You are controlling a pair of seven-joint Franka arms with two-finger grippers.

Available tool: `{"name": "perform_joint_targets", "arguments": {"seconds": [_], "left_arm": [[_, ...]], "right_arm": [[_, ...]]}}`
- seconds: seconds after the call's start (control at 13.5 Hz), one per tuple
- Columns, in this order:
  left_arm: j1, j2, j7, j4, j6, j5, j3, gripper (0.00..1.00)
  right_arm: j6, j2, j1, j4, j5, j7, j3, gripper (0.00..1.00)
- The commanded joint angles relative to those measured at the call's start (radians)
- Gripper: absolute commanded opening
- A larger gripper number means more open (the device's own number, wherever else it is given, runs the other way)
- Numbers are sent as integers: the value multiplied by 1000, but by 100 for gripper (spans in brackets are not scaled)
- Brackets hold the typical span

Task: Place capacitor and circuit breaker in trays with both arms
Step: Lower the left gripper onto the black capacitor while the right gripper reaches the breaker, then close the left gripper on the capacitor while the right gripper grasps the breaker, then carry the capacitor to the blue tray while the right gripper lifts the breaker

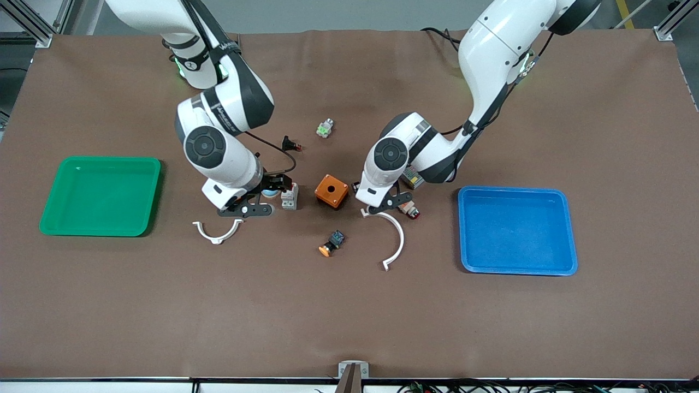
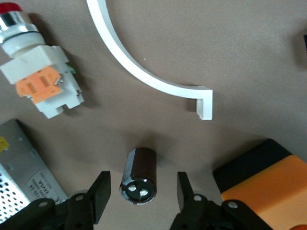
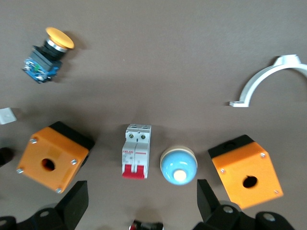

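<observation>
— Left gripper [image 2: 139, 196]?
— Hung spread around the capacitor [image 2: 139, 176], not touching, beside an orange box [image 2: 268, 187].
— Right gripper [image 3: 139, 206]?
— Gaped wide over the circuit breaker [image 3: 136, 151].

A green tray [image 1: 100, 195] sits at mid-left of the frame, a blue tray [image 1: 516, 230] at mid-right. The right gripper [image 1: 256, 203] hangs beside the circuit breaker [image 1: 289, 197] left of centre. An orange box [image 1: 331, 191] lies at centre. The left gripper [image 1: 385, 204] is low above a white curved bracket [image 1: 394, 239].
</observation>
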Motion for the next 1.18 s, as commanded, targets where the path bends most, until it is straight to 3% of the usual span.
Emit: {"name": "perform_joint_targets", "arguments": {"seconds": [0.0,0.07,0.22,0.37,0.66,0.96,1.11], "left_arm": [[-5,31,-21,11,21,32,6,49],[-5,32,-21,9,21,35,6,43],[-5,31,-20,9,21,35,6,21],[2,20,-13,12,15,35,6,1],[61,-94,-7,17,-61,54,9,0],[176,-213,93,12,-206,183,9,0],[263,-239,202,12,-252,225,3,0]], "right_arm": [[65,18,12,-59,14,10,-8,100],[67,32,11,-57,23,13,-8,100],[85,55,17,-57,104,25,-10,100],[119,84,31,-57,120,24,-10,100],[159,129,49,-59,120,24,-10,100],[176,149,54,-62,120,25,-10,98],[179,150,58,-68,122,25,-10,78]]}}
